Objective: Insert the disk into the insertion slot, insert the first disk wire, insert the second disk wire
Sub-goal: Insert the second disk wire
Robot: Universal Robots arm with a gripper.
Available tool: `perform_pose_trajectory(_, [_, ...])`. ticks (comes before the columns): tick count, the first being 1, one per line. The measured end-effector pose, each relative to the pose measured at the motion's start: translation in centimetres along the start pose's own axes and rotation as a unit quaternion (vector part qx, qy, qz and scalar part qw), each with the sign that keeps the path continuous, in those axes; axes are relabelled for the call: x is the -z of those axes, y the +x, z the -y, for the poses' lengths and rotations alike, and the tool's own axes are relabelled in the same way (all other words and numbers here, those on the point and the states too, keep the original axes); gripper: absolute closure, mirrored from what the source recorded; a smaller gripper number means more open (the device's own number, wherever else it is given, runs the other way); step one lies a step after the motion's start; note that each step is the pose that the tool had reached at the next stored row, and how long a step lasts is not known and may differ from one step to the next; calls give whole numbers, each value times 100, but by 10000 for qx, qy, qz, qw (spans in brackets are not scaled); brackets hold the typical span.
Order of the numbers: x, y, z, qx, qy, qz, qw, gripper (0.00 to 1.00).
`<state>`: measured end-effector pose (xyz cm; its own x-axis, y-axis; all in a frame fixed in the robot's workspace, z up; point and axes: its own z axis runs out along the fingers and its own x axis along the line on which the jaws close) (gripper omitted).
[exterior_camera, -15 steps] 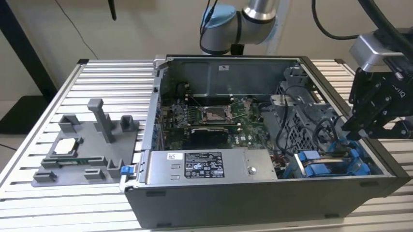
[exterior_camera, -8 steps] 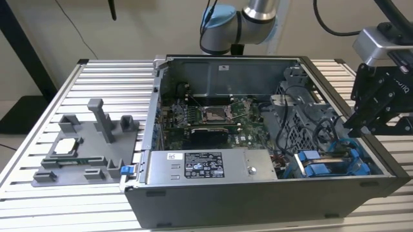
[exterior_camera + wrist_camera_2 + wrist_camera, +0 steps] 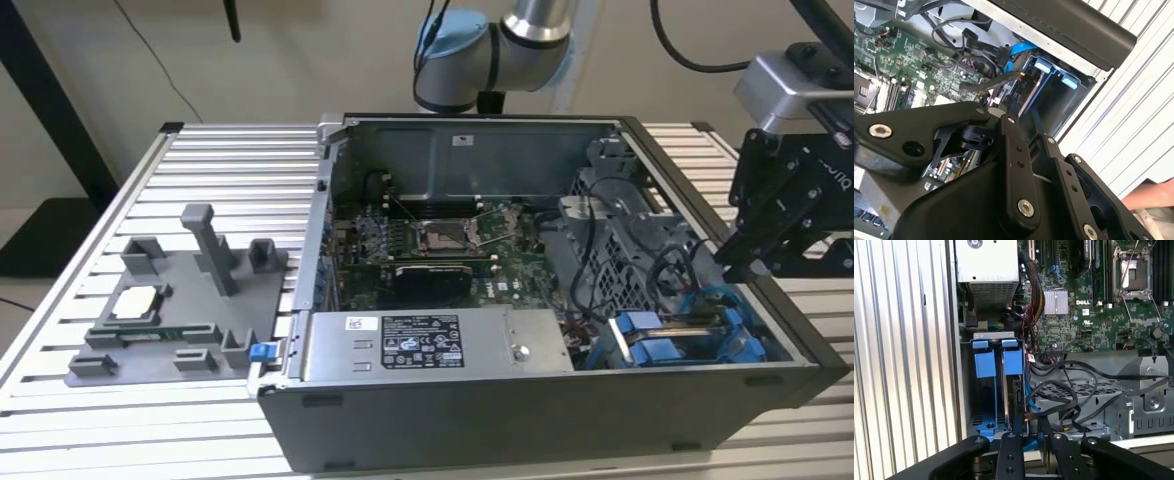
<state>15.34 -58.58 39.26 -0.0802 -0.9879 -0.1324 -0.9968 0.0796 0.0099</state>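
Fingers (image 3: 1008,452) narrowly parted, nothing clamped. The gripper (image 3: 745,268) hangs at the exterior view's right over the case (image 3: 534,420) edge, probably lined up for the insertion slot (image 3: 694,345) at lower right. Disk (image 3: 1015,390) looks seated on edge there, black wires (image 3: 1069,390) loose beside.

The robot arm (image 3: 539,20) had a silver tube, grey rounded joints and a light blue joint cap (image 3: 441,35). Black cables (image 3: 678,45) looped beside it. Its matte black gripper (image 3: 1031,427) had flat linked bars pinned with silver screws (image 3: 1025,207).
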Motion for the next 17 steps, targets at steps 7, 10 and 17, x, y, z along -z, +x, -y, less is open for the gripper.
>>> perform_pose_trajectory(7, [-13, -53, 59, 21, -3, 1, 10000, 100])
perform_pose_trajectory(10, [-19, -77, 77, 31, -4, 0, 10000, 100])
perform_pose_trajectory(17, [-40, -137, 121, 59, -8, 1, 10000, 0])
